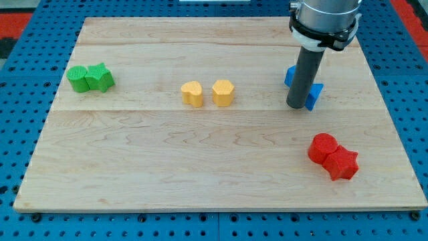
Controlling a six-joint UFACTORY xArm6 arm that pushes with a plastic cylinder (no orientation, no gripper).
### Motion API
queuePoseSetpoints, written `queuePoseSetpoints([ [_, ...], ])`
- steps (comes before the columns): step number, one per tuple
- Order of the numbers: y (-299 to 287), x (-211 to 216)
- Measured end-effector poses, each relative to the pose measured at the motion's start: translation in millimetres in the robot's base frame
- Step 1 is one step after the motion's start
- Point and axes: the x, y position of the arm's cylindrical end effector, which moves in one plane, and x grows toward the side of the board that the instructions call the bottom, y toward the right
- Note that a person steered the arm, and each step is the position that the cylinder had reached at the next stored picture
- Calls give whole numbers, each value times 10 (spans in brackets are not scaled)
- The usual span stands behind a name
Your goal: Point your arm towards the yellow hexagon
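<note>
A: Item, yellow hexagon (223, 93)?
B: Near middle of wooden bench (200, 154); just beside yellow heart-like block (192, 94), on that block's view-right side, small gap between.

A: My tip (296, 105)?
B: Well to the view's right of the yellow hexagon, apart from it; set down among blue blocks (312, 95), partly hiding them, blue shapes unclear.

A: Fingers?
B: None on this rod; nothing held.

A: Remaining stock?
B: Two green blocks (90, 78), touching, far to the view's left of the hexagon. Two red blocks (333, 156), touching, toward the view's bottom right of the hexagon.
</note>
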Motion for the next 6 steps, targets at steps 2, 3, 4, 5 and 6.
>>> queuePoseSetpoints([
  [2,0,1],
  [3,-81,388],
  [4,-327,277],
  [5,-714,-51],
  [6,-822,-67],
])
